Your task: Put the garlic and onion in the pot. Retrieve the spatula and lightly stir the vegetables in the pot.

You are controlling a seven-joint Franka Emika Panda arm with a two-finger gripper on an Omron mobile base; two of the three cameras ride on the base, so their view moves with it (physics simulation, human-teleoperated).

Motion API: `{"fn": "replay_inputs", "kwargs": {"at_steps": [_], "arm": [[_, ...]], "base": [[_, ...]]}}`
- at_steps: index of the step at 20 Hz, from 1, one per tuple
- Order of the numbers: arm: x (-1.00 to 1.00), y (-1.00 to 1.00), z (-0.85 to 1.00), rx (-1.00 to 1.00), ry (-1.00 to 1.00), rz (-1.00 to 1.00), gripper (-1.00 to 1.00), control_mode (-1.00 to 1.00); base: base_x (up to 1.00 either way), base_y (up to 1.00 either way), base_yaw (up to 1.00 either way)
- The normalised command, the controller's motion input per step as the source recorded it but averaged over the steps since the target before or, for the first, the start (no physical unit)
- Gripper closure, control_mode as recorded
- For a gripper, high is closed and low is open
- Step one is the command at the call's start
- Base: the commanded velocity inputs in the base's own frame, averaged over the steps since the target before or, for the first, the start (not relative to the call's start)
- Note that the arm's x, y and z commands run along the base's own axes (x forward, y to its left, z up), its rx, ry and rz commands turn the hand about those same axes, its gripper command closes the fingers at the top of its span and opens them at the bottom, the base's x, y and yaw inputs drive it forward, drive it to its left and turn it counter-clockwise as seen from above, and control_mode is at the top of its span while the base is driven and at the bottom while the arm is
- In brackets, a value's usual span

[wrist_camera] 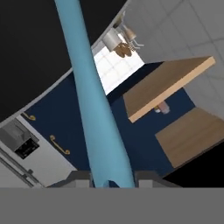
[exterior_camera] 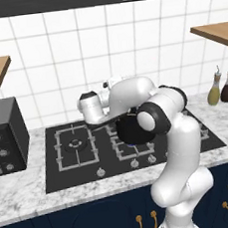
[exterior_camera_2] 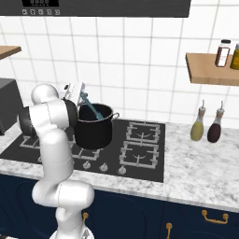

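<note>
Clenched claw (wrist_camera: 113, 183) on blue spatula (wrist_camera: 89, 92) at frame bottom; slanted into black pot (exterior_camera_2: 94, 126), left of centre.

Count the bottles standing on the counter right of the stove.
2: a yellow-green bottle and a dark bottle beside it, both against the tiled wall. Two more containers sit on the shelf above.

The arm (exterior_camera: 177, 144) is glossy white, built of rounded tubular segments, with dark grey caps at its joints and dark fingers (wrist_camera: 83, 177).
</note>
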Motion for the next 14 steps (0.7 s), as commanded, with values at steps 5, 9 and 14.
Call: {"fn": "replay_inputs", "kwargs": {"at_steps": [5, 9, 14], "arm": [[-0.37, 0.21, -0.48, 0.14, -0.11, 0.00, 1.00, -1.00], [-0.14, 0.01, -0.14, 0.18, -0.03, -0.01, 1.00, -1.00], [-0.16, -0.01, 0.23, 0.21, 0.00, 0.00, 1.00, -1.00]], "base": [[0.00, 0.00, 0.00], [0.00, 0.00, 0.00], [0.00, 0.00, 0.00]]}}
